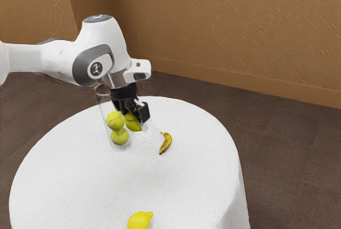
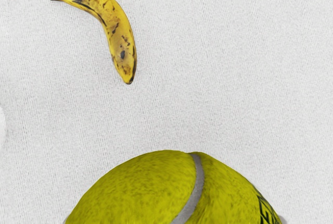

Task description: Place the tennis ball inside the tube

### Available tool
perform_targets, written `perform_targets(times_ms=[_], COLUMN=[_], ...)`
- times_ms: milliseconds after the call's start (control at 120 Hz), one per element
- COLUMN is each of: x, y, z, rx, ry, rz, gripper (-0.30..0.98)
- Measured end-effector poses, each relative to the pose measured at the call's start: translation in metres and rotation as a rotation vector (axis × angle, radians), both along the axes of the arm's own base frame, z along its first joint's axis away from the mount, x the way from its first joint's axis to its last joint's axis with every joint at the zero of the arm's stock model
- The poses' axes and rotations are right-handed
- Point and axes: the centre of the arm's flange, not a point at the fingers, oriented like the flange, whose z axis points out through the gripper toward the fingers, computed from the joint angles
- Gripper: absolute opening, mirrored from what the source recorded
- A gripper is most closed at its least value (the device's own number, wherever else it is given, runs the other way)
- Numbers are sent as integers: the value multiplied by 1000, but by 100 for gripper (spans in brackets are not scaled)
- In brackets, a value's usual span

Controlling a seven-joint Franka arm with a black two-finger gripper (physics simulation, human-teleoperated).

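The tennis ball (image 1: 133, 122) is between the fingers of the gripper (image 1: 135, 116), which are closed on it from two sides. The nearer finger covers part of it in the exterior view; the farther fingertip is hard to make out. In the wrist view the ball is cut off, with a grey seam and part of some dark lettering in sight. Just beside the fingers stands the clear tube (image 1: 109, 133), its upper part partly behind the hand and its wall faint; low in it sit two more balls (image 1: 120, 137), one above the other. Past the fingers, away from the tube, the spotted banana (image 1: 166, 143) lies on the white tablecloth (image 1: 197, 176). Well apart from the fingers is a lemon (image 1: 139, 220), its lower part cut off.
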Motion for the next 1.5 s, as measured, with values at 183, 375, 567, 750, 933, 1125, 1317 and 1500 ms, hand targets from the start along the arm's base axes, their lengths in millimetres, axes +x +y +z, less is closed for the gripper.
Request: perform_targets(times_ms=[183,375,567,750,933,1125,1317,1500], x=[21,34,54,81,92,102,100,92], y=[62,110,141,112,127,134,144,145], z=[66,102,100,84,74,64,69,64], rx=[32,68,102,128,136,140,138,135], ry=[10,41,81,106,120,127,122,143], rz=[87,156,200,148,171,181,196,196], gripper=[30,31,31,30,30,30,30,30])
